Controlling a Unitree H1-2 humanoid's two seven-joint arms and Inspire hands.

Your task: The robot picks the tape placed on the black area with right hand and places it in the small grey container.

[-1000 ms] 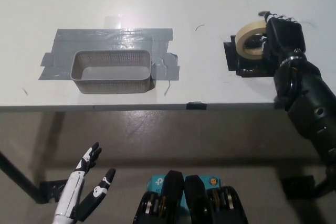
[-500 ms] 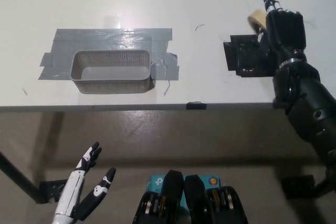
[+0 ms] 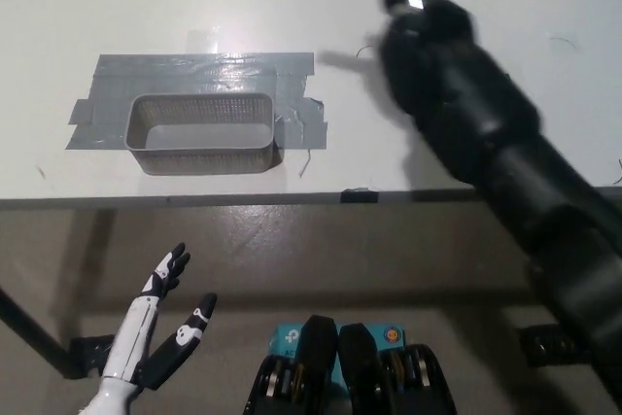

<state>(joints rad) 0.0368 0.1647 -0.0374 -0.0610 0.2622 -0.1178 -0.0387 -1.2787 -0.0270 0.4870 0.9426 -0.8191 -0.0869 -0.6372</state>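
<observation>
since the black right arm (image 3: 486,133) runs off the top edge, its hand and tape are unseen; the small grey container (image 3: 202,133) lies toward the robot's left, long axis left-right. white left hand (image 3: 160,337) rests low, fingers spread.

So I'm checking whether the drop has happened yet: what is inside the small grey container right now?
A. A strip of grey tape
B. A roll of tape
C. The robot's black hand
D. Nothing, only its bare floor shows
D: the small grey container shows only its bare pale floor, while the black right arm rises past the picture's top edge, its hand and the tape out of view.
</observation>
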